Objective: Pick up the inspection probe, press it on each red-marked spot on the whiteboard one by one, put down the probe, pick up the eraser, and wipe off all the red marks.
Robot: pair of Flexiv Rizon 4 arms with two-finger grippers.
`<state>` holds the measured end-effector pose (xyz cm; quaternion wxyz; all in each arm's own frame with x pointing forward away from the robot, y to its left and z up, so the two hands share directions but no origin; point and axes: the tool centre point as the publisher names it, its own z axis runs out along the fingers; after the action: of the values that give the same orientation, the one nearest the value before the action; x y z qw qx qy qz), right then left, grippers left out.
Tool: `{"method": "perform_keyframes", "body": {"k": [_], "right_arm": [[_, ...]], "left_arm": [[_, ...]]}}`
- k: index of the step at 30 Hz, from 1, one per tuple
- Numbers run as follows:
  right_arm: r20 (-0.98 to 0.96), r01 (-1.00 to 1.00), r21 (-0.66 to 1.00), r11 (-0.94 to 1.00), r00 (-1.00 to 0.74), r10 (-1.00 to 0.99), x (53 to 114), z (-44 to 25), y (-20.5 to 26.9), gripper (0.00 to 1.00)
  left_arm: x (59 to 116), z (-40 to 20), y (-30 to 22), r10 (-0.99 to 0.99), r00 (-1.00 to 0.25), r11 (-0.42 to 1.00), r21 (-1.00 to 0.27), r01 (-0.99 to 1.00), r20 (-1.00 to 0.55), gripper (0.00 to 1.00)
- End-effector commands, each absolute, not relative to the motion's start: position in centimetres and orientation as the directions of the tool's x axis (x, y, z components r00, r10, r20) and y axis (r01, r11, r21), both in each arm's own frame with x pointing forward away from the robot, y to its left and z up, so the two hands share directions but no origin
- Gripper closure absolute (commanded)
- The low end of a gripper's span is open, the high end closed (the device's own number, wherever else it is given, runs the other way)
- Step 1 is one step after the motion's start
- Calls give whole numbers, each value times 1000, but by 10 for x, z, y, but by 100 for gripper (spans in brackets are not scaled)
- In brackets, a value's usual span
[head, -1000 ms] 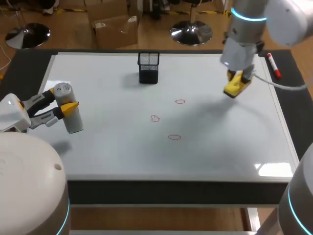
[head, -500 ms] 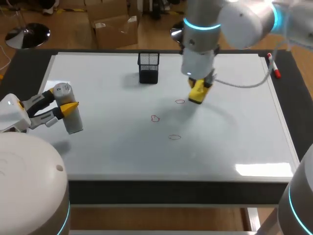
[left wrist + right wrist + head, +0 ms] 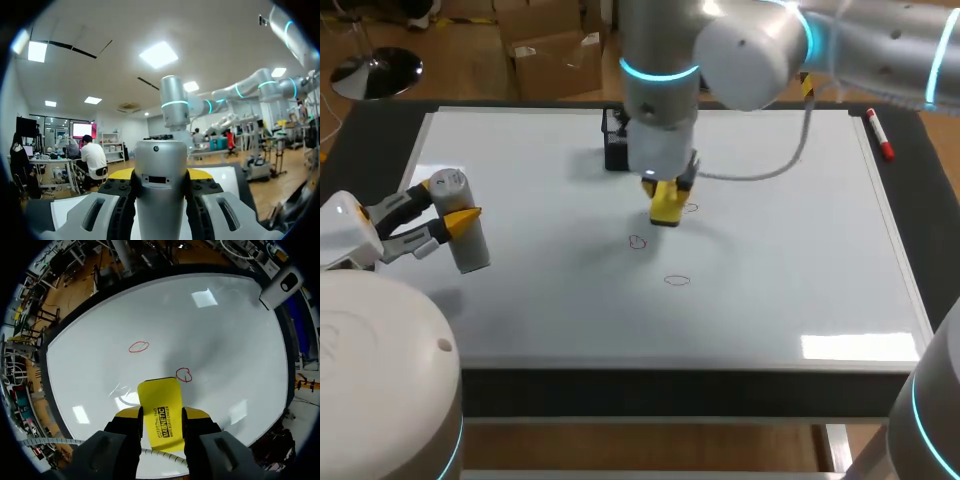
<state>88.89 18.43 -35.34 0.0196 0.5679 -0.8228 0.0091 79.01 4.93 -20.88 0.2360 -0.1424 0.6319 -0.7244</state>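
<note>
The yellow block-shaped eraser (image 3: 667,205), pinched in the right gripper (image 3: 161,413), is sweeping in from the right of the white whiteboard (image 3: 800,270) to the head view's upper middle, reaching the uppermost red ring mark (image 3: 691,208). Wiping is yet to start. At far left, the left gripper (image 3: 445,203) is gripping the grey cylindrical probe (image 3: 460,230).

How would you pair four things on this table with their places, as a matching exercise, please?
Things:
1. eraser
2. probe
3. red marker
4. black mesh cup

Places:
a. lying by the whiteboard's far right corner
b. held in the left gripper
c. standing near the whiteboard's far edge
d. held in the right gripper

Pairs: 1-d, 2-b, 3-a, 4-c
</note>
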Motion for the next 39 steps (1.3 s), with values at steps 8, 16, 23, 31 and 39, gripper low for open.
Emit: {"method": "perform_keyframes", "body": {"k": [8,16,23,31,39], "right_arm": [[71,-961,8,277,-275,-959,867,-362,221,100],[56,-976,17,217,-216,-975,861,-376,244,100],[41,-983,26,181,-180,-983,858,-388,253,100],[27,-986,40,160,-159,-987,860,-399,256,100],[29,-986,65,155,-153,-988,862,-411,255,100]], "left_arm": [[789,-207,49,-522,-848,-89,-983,162,-92,100],[789,-207,49,-522,-848,-89,-983,162,-92,100],[789,-207,49,-522,-848,-89,-983,162,-92,100],[789,-207,49,-522,-848,-89,-983,162,-92,100],[789,-207,49,-522,-848,-89,-983,162,-92,100]]}}
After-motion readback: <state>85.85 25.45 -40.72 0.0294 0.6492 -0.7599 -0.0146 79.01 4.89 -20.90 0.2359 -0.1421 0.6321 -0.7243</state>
